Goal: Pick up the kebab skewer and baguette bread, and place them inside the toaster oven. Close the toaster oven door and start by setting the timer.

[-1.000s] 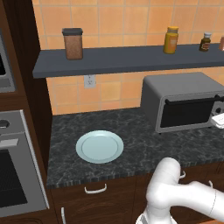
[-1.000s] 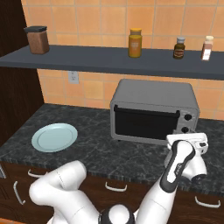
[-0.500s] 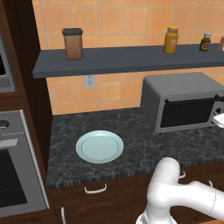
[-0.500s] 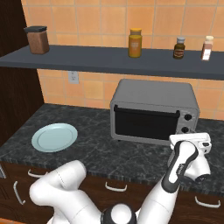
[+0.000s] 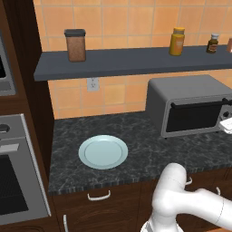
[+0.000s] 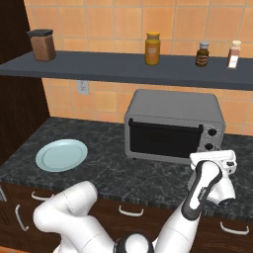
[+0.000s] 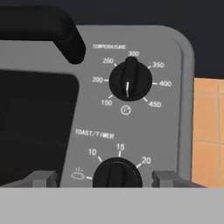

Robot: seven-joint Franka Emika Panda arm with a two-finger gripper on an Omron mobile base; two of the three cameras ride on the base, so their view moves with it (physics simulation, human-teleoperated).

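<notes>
The toaster oven [image 6: 173, 126] is standing on the dark surface [image 6: 113, 168], well right of the pale blue plate [image 6: 62, 154]; its door [image 6: 165, 140] is sitting closed. The hand [image 7: 116, 179] is facing the control panel, its fingers [image 7: 41, 178] standing wide apart on either side of the toast/timer knob [image 7: 117, 175] without gripping it. The temperature knob [image 7: 130, 81] is sitting above.

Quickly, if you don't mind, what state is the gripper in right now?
Gripper: open, holding nothing; its fingertips stand on either side of the toast/timer knob on the toaster oven, not visibly clamped on it.
</notes>
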